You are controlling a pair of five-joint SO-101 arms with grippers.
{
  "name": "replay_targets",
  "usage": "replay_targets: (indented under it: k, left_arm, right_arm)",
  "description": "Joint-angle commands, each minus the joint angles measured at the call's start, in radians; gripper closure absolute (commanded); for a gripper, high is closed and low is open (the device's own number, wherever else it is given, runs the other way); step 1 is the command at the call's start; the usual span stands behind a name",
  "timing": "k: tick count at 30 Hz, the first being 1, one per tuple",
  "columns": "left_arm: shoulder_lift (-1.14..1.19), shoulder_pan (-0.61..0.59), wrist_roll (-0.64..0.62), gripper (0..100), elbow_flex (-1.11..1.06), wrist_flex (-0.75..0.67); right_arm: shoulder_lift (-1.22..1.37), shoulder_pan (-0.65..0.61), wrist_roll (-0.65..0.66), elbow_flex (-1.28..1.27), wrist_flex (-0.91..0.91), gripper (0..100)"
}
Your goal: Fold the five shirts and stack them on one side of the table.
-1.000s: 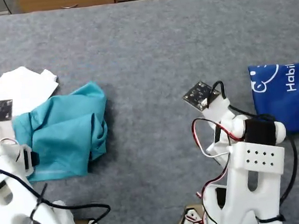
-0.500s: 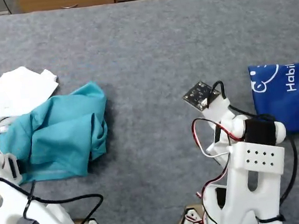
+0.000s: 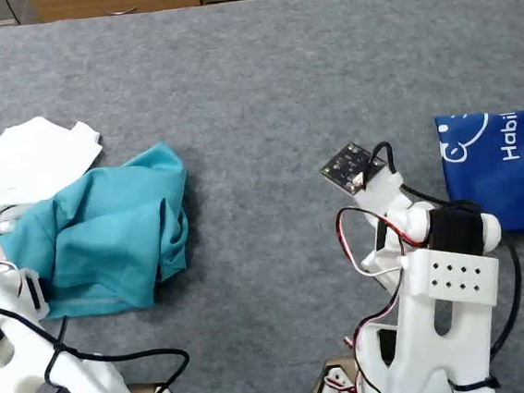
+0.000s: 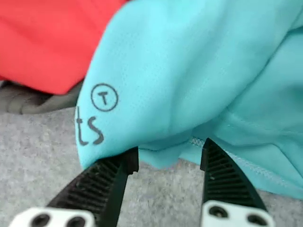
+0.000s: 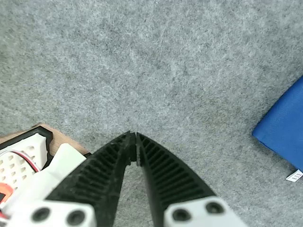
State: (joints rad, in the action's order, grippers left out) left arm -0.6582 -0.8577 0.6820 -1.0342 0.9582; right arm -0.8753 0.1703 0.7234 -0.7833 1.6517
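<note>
Teal shirt: crumpled, on the left of the grey worktop; its far-left edge overlaps the white shirt.
Red shirt: partly covered by the teal one.
Blue shirt: flat, neat-edged, at the right edge.
Left gripper: fingers spread, straddling the teal hem, not clamped.
Right gripper: fingers pressed together, grasping nothing, above bare worktop left of the blue shirt.

A robotics lab is suggested. A grey felt counter is shared by two wired white arms, and a wooden cabinet is seen behind.
</note>
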Motion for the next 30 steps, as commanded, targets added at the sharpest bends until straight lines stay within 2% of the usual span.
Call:
replay_targets:
  k: [1, 6, 14, 23, 30]
  left_arm:
    - [0.002, 0.012, -0.012, 78, -0.008, -0.044]
    - [0.004, 0.008, -0.008, 82, -0.026, -0.112]
    - [0.022, -0.017, -0.009, 82, 0.029, -0.058]
    - [0.3, -0.023, -0.014, 82, 0.186, -0.052]
    - [0.447, -0.023, -0.014, 83, 0.229, -0.06]
  right_arm:
    - [-0.01, -0.005, -0.009, 0.001, -0.003, 99.4]
    - [-0.01, -0.005, -0.009, 0.001, -0.003, 99.4]
    - [-0.01, -0.004, -0.009, 0.001, 0.0, 99.4]
    - [-0.01, -0.002, -0.008, 0.001, 0.002, 99.4]
    - [-0.01, -0.004, -0.006, 0.001, 0.002, 99.4]
